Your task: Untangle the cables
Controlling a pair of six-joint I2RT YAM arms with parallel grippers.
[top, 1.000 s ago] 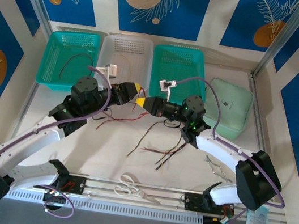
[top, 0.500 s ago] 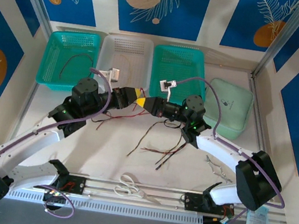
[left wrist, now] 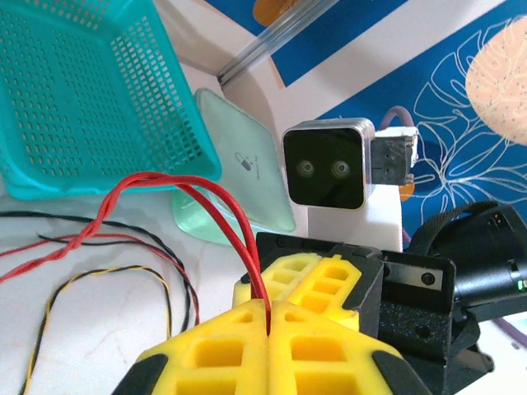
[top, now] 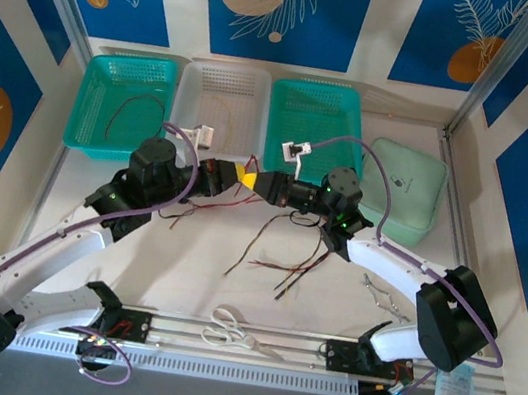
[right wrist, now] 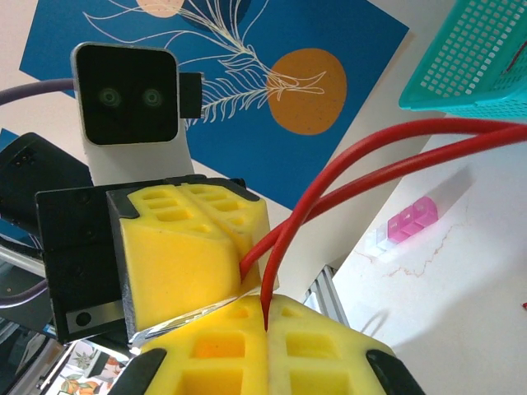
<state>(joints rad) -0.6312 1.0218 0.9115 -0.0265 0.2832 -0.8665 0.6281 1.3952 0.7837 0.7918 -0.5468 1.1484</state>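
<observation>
Both claws meet above the middle of the table, tip nearly against tip. The left claw is pressed together on a thin red cable. The right claw is pressed together on this same red cable, just beside the first grip. From the claws the red cable goes out as a loop of two strands and falls down to the table.

The rest of the cables, red, black and yellowish, lies in a loose bunch on the table, near its middle and a little toward the right arm. Some of them are twisted around each other. One more dark cable lies in the green basket at the far left corner.

These cables seem very light and soft. They bend freely but keep their curved form, so I judge that pulling one will drag its neighbours along. The coating looks smooth, so a firm pinch is needed. It seems better to hold a single strand near a crossing and draw it slowly, and not to pull at the whole bunch.
</observation>
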